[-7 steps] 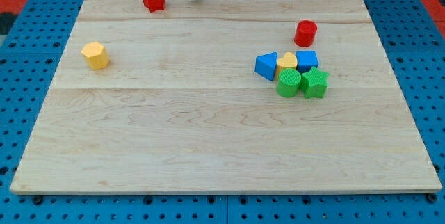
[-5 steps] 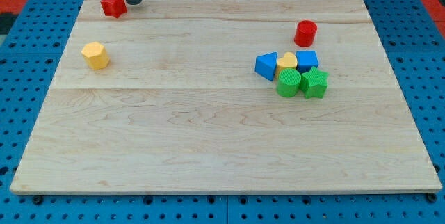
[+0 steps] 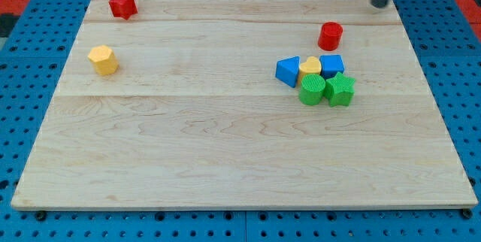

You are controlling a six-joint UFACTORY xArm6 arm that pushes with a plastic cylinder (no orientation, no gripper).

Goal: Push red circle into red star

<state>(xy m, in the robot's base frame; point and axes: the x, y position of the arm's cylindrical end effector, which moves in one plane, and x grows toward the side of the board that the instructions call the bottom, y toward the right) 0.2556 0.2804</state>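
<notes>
The red circle (image 3: 329, 36) is a short red cylinder on the wooden board, at the view's upper right. The red star (image 3: 122, 5) lies near the board's top left corner, far from the circle. My tip (image 3: 379, 4) is at the view's top right, near the board's top edge. It stands up and to the right of the red circle, apart from it and touching no block.
Just below the red circle is a tight cluster: a blue triangle (image 3: 287, 71), a yellow heart (image 3: 310, 66), a blue block (image 3: 331, 65), a green circle (image 3: 312, 89) and a green star (image 3: 340, 90). A yellow hexagon (image 3: 103, 59) sits at the left.
My tip first swept left along the top edge and pushed the red star to the top left corner. It has since moved far right, to a spot above the red circle.
</notes>
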